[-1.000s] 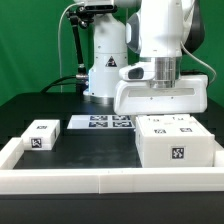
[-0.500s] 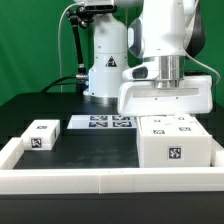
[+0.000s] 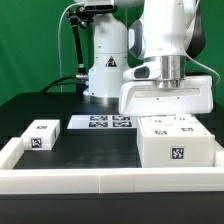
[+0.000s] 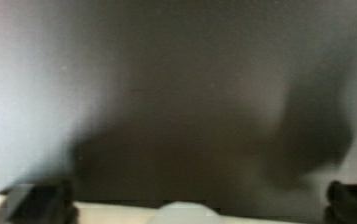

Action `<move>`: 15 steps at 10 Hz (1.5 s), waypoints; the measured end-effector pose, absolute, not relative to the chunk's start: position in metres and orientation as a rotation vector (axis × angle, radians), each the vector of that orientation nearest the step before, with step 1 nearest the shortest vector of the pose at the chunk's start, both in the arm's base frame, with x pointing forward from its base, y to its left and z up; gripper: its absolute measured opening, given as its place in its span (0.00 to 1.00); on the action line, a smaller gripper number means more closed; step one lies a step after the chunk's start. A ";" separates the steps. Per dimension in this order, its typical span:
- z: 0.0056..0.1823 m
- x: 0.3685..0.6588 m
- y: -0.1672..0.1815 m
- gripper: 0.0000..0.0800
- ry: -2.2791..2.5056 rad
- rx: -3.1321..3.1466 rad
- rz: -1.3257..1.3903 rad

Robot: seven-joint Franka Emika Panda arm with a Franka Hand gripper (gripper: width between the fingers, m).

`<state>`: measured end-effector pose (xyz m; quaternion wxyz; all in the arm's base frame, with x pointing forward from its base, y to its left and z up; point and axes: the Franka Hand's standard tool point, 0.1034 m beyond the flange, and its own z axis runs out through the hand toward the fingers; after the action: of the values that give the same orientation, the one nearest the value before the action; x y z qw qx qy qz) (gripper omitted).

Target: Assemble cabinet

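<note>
My gripper [image 3: 166, 82] hangs at the exterior view's right, wide open just above and behind a white cabinet box [image 3: 176, 145] with marker tags. The fingertips are hidden by the cabinet box. A small white tagged block [image 3: 41, 134] lies at the exterior view's left. The wrist view is blurred and dark. It shows two dark fingers [image 4: 33, 200] far apart at the edges, and a pale white surface [image 4: 184, 212] between them.
The marker board [image 3: 100, 122] lies flat in the middle, behind the parts. A long low white border wall [image 3: 100, 178] runs along the front and up the left side. The arm's white base [image 3: 105, 65] stands at the back.
The gripper moved a little toward the exterior view's right between one second and half a second ago. Since then the white cabinet box has shifted slightly right.
</note>
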<state>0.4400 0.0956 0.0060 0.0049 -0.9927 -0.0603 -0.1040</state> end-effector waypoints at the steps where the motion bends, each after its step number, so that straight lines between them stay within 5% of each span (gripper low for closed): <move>1: 0.006 0.440 0.095 0.65 -0.193 -3.109 -0.326; 2: 0.007 0.440 0.096 0.49 -0.197 -3.109 -0.327; 3: 0.007 0.440 0.096 0.49 -0.203 -3.109 -0.327; 4: 0.007 0.441 0.094 0.28 -0.197 -3.111 -0.327; 9: 0.017 0.441 0.094 0.28 -0.194 -3.111 -0.296; 13: 0.075 0.443 0.094 0.28 -0.161 -3.107 -0.105; 15: 0.066 0.441 0.092 0.28 -0.161 -3.111 -0.116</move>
<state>0.4407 0.0919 0.0656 0.0120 -0.9979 -0.0517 -0.0373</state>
